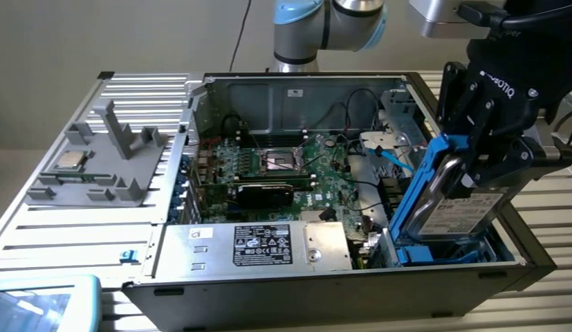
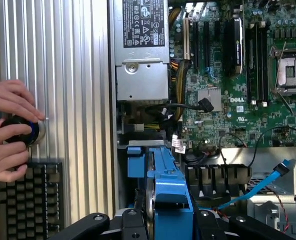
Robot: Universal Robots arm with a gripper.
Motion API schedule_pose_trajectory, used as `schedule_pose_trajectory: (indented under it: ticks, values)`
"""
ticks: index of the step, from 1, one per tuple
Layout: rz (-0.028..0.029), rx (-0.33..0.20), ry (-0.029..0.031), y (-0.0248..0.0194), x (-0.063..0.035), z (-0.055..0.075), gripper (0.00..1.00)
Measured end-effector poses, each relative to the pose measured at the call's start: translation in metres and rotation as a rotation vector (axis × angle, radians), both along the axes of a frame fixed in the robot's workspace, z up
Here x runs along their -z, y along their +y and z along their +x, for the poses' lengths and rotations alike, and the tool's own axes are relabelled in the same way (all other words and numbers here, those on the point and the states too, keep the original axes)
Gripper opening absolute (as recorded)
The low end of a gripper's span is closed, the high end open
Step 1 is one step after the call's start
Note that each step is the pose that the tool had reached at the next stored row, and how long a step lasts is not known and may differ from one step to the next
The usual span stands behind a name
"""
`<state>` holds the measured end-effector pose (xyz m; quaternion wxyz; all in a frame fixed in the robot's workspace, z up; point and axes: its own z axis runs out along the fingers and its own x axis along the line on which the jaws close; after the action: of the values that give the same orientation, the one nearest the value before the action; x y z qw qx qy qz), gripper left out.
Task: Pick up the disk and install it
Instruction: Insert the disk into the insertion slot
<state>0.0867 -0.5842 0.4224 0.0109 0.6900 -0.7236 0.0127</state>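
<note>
**Disk held on edge above the drive bay of an open computer**

The end effector (image 1: 493, 169), a black two-fingered unit, stands partly closed, its fingers clamped on either side of the disk (image 1: 456, 207). The disk, a silver-grey drive with a white label in a bright blue carrier, is tilted steeply. Its lower end reaches down to the blue drive bay (image 1: 443, 252) in the front corner of the computer case (image 1: 313, 304) on the exterior view's right.

Close beside the bay lie several obstacles. A light blue cable (image 1: 396, 162) loops just next to the carrier, black wires (image 1: 351, 104) cross the interior, and the green motherboard (image 1: 286, 166) fills the middle of the case. The power supply (image 1: 267, 245), a silver box with a black-and-white sticker, sits along the front wall.

On the slatted metal worktop (image 1: 73, 235), well apart on the exterior view's left, a grey fixture (image 1: 101, 166) carries a small square processor chip (image 1: 69, 160).

In the wrist view, a person's two hands (image 2: 7, 125) rest around a round black knob (image 2: 20, 130) next to a keyboard (image 2: 30, 200).
</note>
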Motion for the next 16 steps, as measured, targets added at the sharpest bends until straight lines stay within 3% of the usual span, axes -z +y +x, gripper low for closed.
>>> schedule_pose_trajectory:
  ticks: [7,16]
  values:
    - [0.0,0.0,0.0013,0.0,0.0058,0.0,0.37]
    - [0.0,0.0,0.0024,0.0008,0.0063,0.0001,0.37]
